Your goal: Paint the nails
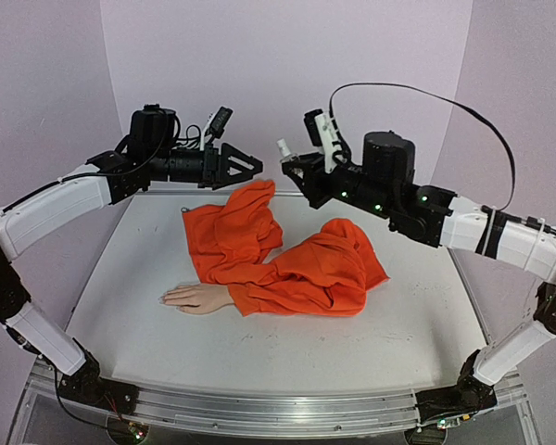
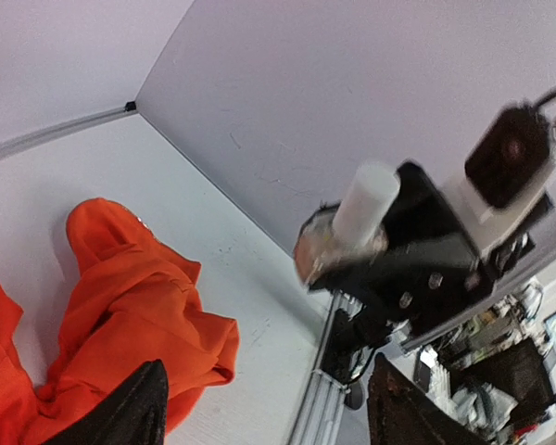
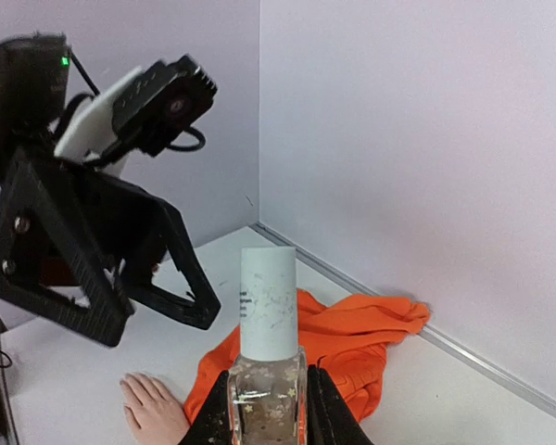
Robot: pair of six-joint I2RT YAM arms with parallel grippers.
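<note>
Tiny nails [image 1: 168, 297] sit on the fingertips of a stiff mannequin hand [image 1: 197, 298], flat on the desk [image 1: 371, 343] front-left, wrist in a soft orange sleeve [image 1: 287, 264]. The hand is prob. light and may slide, so brush lightly, no grip. Right tool [image 3: 269, 413] is clenched on the glass bottle [image 3: 264, 389], slippery & fragile. Left tool [image 1: 258, 167] is released, jaws wide, near the white cap [image 3: 267, 301]; I'd take the cap by its 2 sides.

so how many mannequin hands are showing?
1. The mannequin hand lies flat on the table, poking from a sleeve at the near-left end of the orange garment. Another could be hidden under it.
</note>
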